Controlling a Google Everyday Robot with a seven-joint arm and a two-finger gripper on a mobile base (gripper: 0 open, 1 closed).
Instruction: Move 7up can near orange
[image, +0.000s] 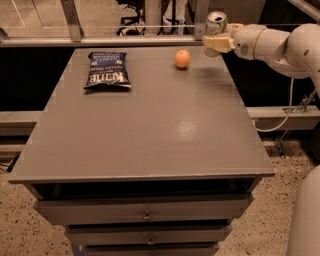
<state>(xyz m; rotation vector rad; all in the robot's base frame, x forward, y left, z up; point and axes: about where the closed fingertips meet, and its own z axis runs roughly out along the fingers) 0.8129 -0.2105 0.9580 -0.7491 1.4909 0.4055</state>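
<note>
The 7up can (215, 26), silver with a pull-tab top, is held upright in the air above the table's far right corner. My gripper (216, 42) is shut on the can, its cream fingers around the can's lower half, with the white arm reaching in from the right. The orange (182, 58) sits on the grey table (150, 130) near the far edge, a short way to the left of and below the can.
A dark blue chip bag (107, 71) lies flat at the far left of the table. A metal rail (100, 41) runs behind the far edge. Drawers (145, 212) are under the front edge. My white arm (280, 42) spans the right side.
</note>
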